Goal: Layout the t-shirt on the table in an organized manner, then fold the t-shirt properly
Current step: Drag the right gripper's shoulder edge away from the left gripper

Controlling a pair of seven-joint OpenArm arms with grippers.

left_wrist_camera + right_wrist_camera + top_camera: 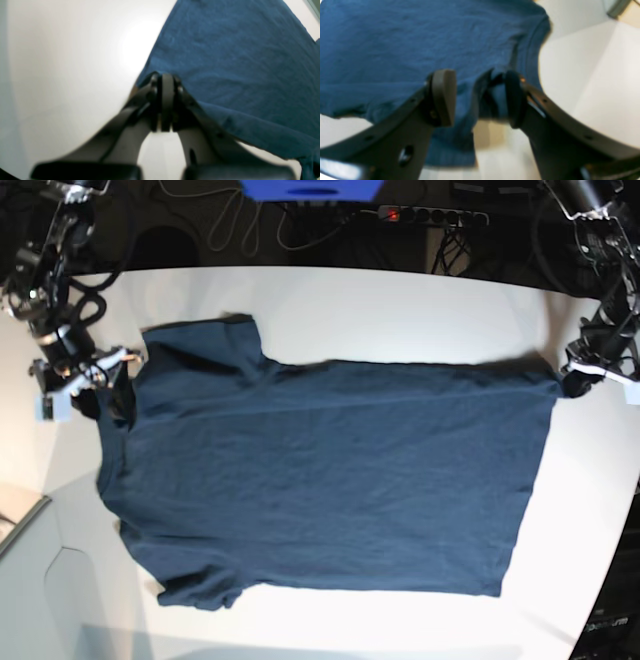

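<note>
a wide white table (400,300) with a curved edge fills the base view, and behind it is a dark strip of floor with loose cables, a power strip (432,215) and a blue object (312,188). the t-shirt (320,480) lies spread nearly flat across the middle of the table, dark navy, its neckline end toward that view's left and its hem toward the right. one short sleeve points to the far edge, the other to the near edge.

the right gripper (480,97) sits at the collar end of the shirt. in the right wrist view its jaws stand apart, with a bunched fold of blue cloth hanging between them and touching the right-hand finger; the other finger is clear of the fabric. that view is blurred.

the left gripper (166,85) is at the far hem corner on the opposite side of the table. in the left wrist view its jaws are pressed together at the very edge of the shirt; the view is soft, but they look pinched on the hem corner.
</note>
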